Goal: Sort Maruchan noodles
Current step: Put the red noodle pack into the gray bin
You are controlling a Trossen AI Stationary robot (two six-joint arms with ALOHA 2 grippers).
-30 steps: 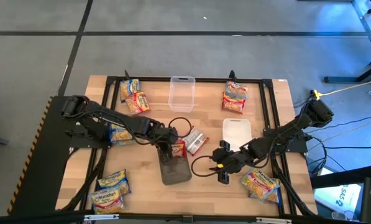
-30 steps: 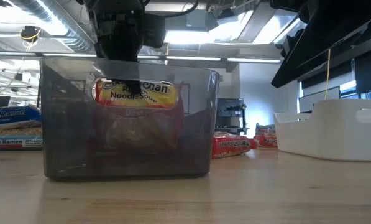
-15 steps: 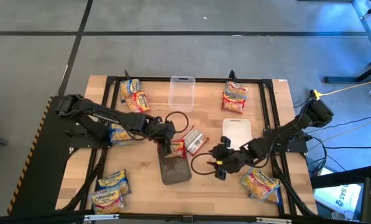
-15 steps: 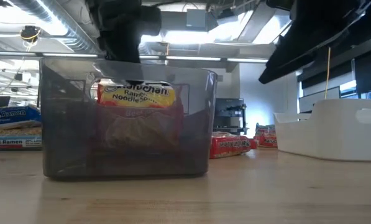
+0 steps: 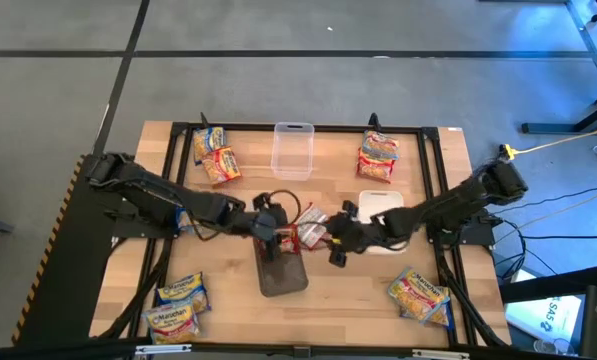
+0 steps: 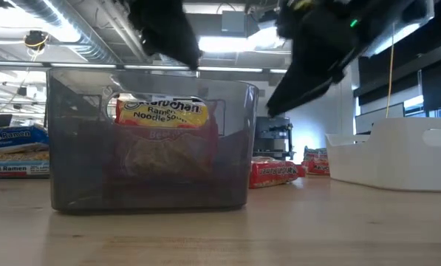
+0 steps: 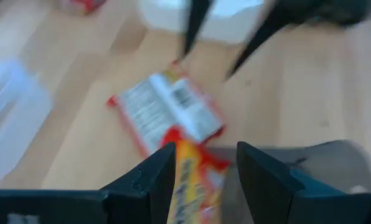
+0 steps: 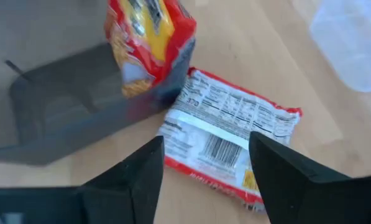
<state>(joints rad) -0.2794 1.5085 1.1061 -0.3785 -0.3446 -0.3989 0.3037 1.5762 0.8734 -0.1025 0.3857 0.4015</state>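
Now the right gripper (image 5: 336, 243), fingers spread and empty, has swung across from beside the white tray (image 5: 382, 216) to the red-labelled flat ramen packet (image 5: 311, 226) lying on the table. Left gripper (image 5: 266, 226), fingers spread, has drawn back from the smoky grey plastic bin (image 5: 281, 274), where another red packet (image 6: 162, 117) stands upright.

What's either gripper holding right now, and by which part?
Nothing. Left gripper is open above the red packet standing in the grey bin; right gripper is open over the face-down packet.
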